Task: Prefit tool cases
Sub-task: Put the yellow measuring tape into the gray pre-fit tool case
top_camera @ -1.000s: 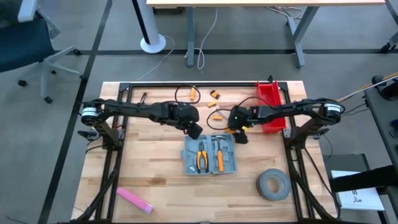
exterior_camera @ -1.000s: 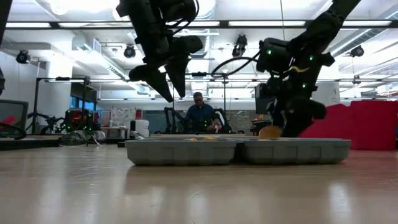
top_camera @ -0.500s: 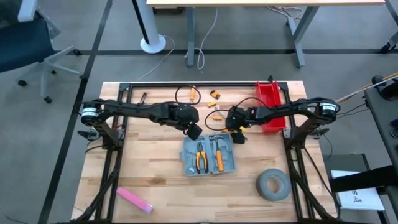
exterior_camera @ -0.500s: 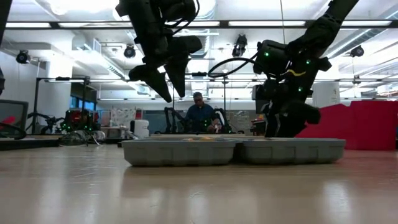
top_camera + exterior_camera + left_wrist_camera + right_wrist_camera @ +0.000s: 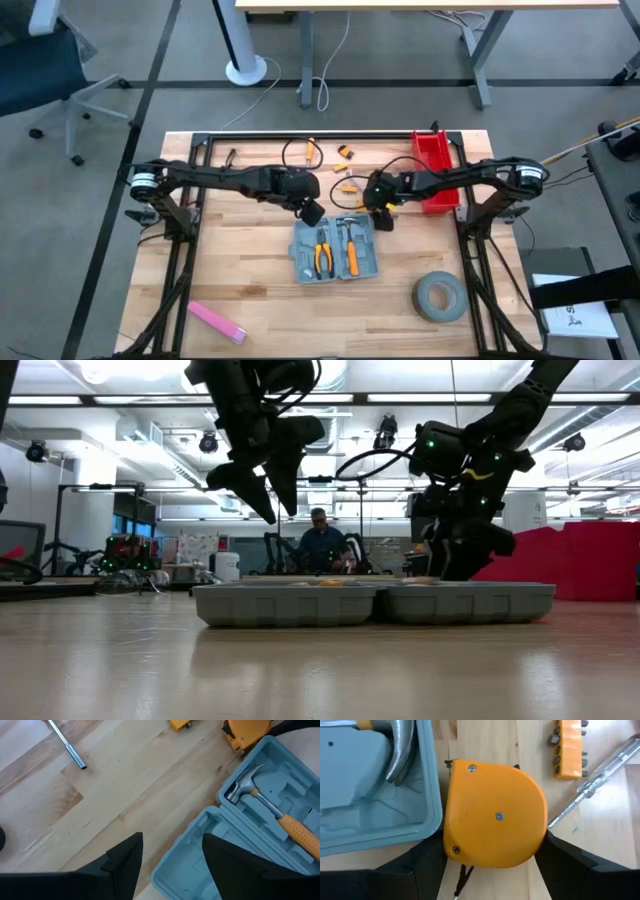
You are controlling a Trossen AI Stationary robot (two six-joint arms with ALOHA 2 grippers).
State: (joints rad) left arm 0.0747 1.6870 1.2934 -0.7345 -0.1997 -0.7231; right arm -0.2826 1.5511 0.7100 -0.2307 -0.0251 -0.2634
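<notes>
The blue-grey tool case (image 5: 337, 248) lies open and flat on the table, with orange-handled pliers (image 5: 324, 257) and a hammer (image 5: 270, 805) in its recesses. An orange tape measure (image 5: 495, 815) lies flat on the table just beyond the case's far right edge. My right gripper (image 5: 382, 215) is down over it, one finger on each side. My left gripper (image 5: 312, 212) hangs open above the case's far left corner (image 5: 210, 820), well clear of it in the low view (image 5: 262, 490), with nothing between its fingers. My right gripper has the orange tape measure's two opposite curved edges (image 5: 451, 851) between its two fingers (image 5: 427, 857), which come slanting down from the table's right. No gap shows between fingers and housing. The tape measure lies flat on the table, next to the case's rim (image 5: 436, 815).
A red bin (image 5: 433, 170) stands at the far right and a grey tape roll (image 5: 438, 297) at the near right. A pink block (image 5: 215, 322) lies near left. An orange bit holder (image 5: 568, 747), a screwdriver (image 5: 590, 780) and small orange parts (image 5: 345, 152) lie beyond the case.
My right gripper has sunk a little and edged toward the table's left, onto the tape measure. In the low view the tape measure showed beside the fingers a second ago and is now almost hidden behind the case.
</notes>
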